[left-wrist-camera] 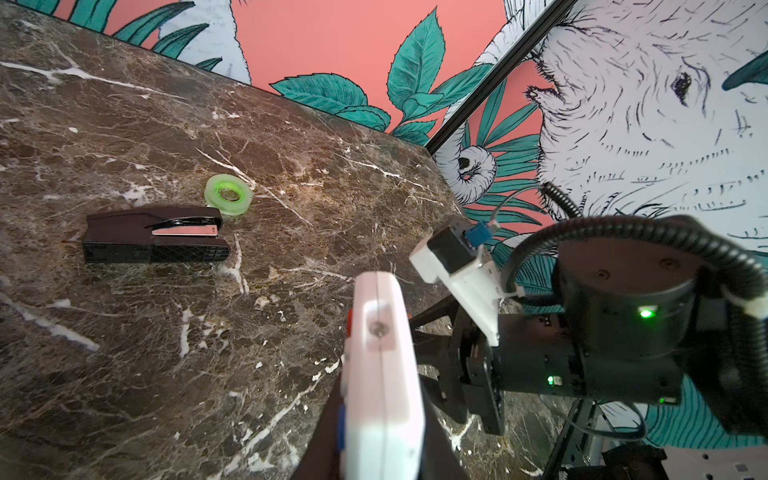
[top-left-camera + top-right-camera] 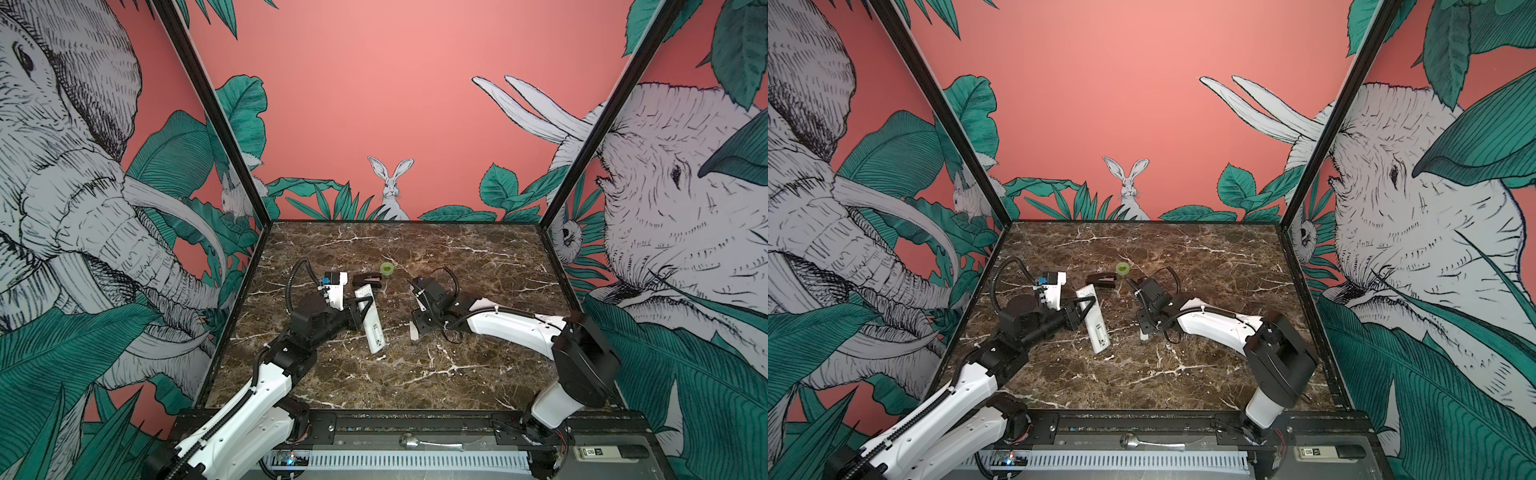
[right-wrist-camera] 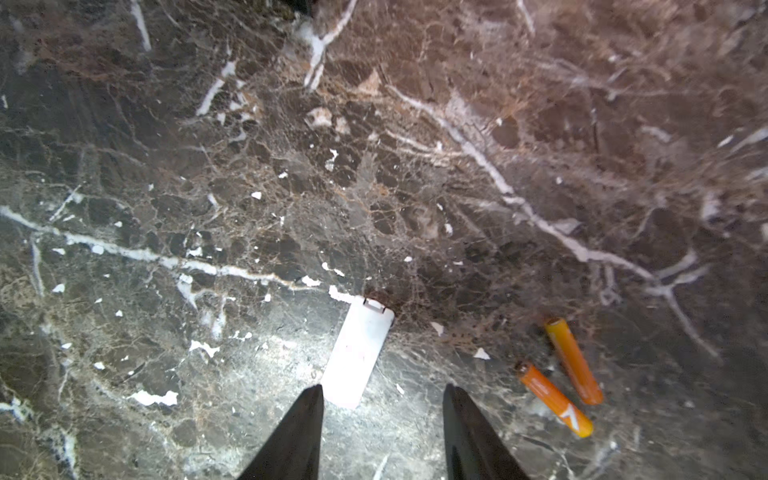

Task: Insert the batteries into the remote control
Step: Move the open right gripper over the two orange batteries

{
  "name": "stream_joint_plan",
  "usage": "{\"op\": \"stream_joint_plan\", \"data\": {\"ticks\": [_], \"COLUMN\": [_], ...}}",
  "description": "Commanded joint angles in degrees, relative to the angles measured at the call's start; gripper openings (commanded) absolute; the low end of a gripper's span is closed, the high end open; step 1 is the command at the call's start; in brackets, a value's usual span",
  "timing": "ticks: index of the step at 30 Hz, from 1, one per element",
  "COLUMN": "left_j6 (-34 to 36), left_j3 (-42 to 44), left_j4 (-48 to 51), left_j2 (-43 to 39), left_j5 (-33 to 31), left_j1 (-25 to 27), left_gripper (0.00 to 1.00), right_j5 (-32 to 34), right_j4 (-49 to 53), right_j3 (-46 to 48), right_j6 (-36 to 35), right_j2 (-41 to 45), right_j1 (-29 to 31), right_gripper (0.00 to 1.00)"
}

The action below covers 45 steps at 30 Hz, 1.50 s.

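My left tool [image 2: 360, 309] is pressed together on the remote control [image 2: 371, 322], pinching it partway along its length. In both top views the remote shows its plain white back, with what looks like a recessed slot toward the end nearer my base. I cannot tell whether that end touches the desk [image 2: 415, 374]. The left wrist view looks along the remote from one end, where red and blue buttons peek out on its face side.

My right tool [image 3: 383, 392] hangs low over the desk to the right of the remote and well apart from it. Its jaws are spread and nothing is between them. Just beside one of its tips a small white battery cover [image 3: 357, 353] lies flat on the marble, with its latch tab at the end pointing away from the tool. The two orange batteries [image 3: 555, 399] are outside the remote, lying loose on the desk near that cover. They are close together, roughly parallel and not touching. My right arm hides them in the top views.

Just beyond the remote's far end sits a black stapler [image 2: 368, 280]. A green tape roll [image 2: 387, 269] lies just past it, farther from the remote.
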<state>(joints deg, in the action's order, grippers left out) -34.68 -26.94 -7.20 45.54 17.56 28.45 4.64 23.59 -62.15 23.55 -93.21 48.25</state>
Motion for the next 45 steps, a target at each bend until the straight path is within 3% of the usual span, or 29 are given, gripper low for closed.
{"op": "stream_joint_plan", "data": {"ticks": [1,5,15,27,45], "left_j6": [-0.04,-0.07,0.01,-0.37,-0.39], "left_j3": [0.33,0.31,-0.10,-0.30,-0.49], "left_j4": [-2.27,-2.25,-2.59,-3.69,-4.64], "left_j2": [-0.05,0.02,1.17,2.78,4.49], "left_j5": [0.97,1.13,1.64,2.56,2.87], "left_j1": [-0.32,-0.32,-0.30,-0.32,-0.34], "left_gripper": [0.00,0.00,0.00,0.00,0.00], "right_j5": [3.60,2.59,3.37,1.57,-0.05], "right_j4": [7.75,9.84,16.05,15.88,15.17], "right_j3": [-2.20,-2.09,-3.33,-3.63,-6.38], "right_j6": [-6.41,-11.00,-20.51,-26.59,-29.29], "right_j2": [1.06,3.56,2.73,-1.77,-8.24], "right_j1": [-0.82,-2.55,-5.59,-7.08,-9.57], "right_gripper": [0.53,0.61,0.62,0.49,0.42]}}
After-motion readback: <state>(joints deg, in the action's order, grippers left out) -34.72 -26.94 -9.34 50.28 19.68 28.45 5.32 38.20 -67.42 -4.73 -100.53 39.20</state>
